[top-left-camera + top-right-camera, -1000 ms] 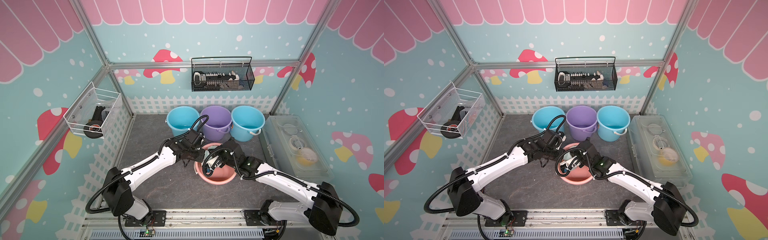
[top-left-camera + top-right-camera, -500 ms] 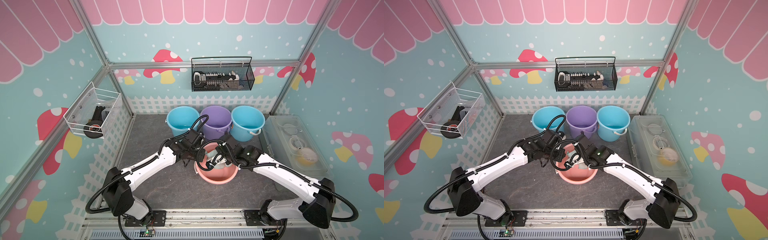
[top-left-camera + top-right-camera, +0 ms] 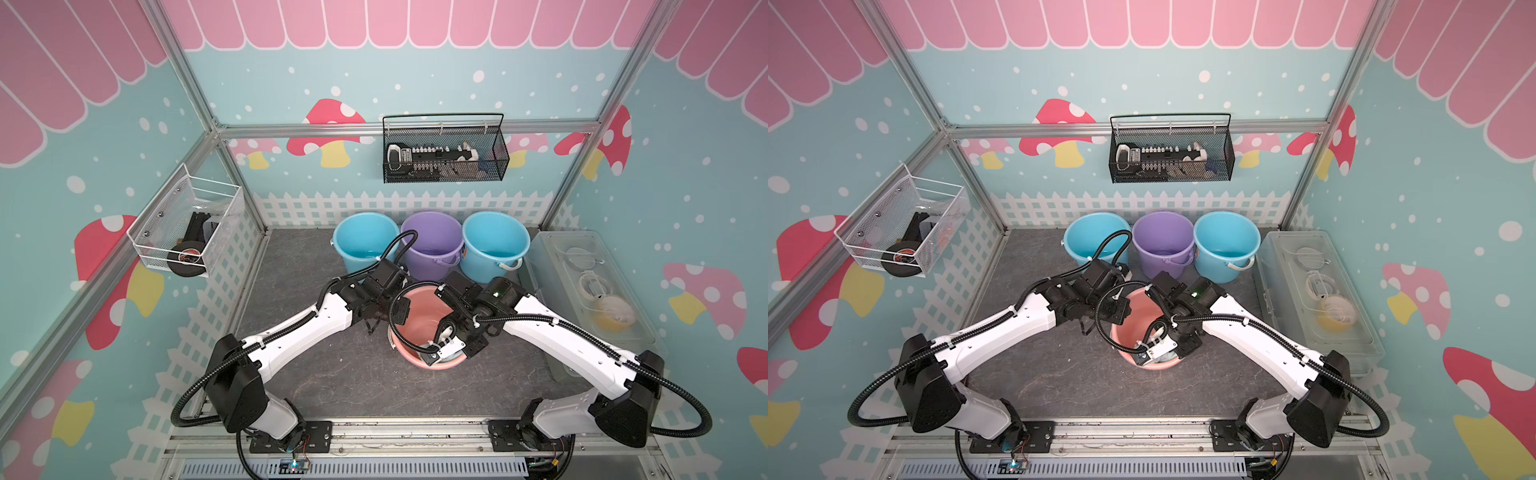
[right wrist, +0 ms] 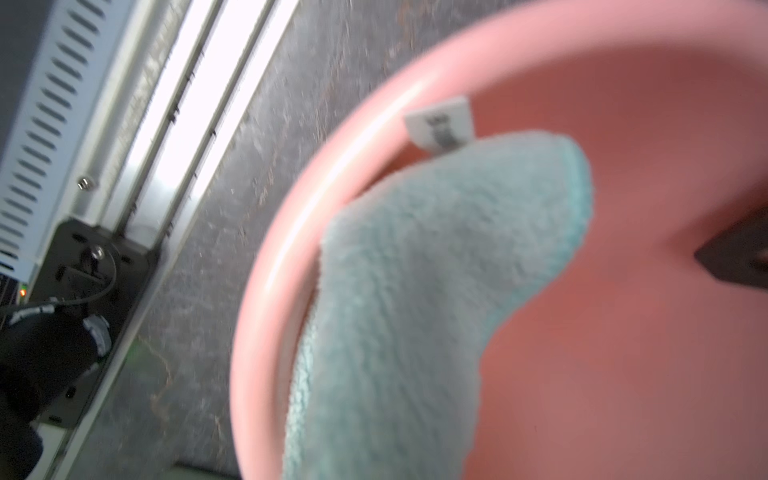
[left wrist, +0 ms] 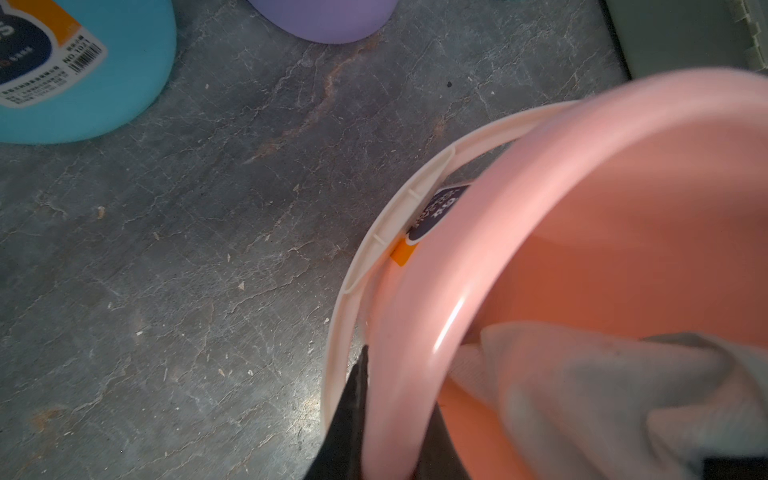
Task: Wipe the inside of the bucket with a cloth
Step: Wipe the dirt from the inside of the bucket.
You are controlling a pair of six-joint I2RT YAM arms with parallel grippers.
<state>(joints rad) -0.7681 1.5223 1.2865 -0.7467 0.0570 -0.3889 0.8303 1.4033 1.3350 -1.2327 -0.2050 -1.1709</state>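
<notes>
One pink bucket (image 3: 419, 309), three other buckets (image 3: 432, 232), one cloth (image 4: 415, 291)

Grey tabletop (image 3: 328, 382) bears a pink bucket (image 3: 417, 309), a purple bucket (image 3: 432, 235) between two blue buckets (image 3: 365, 232), a clear box (image 3: 550, 255)

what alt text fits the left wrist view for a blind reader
The left gripper clamps the rim of a pink bucket from both sides. A pale cloth sits bunched inside; a blue bucket and a purple bucket stand beyond on the grey table.
</notes>
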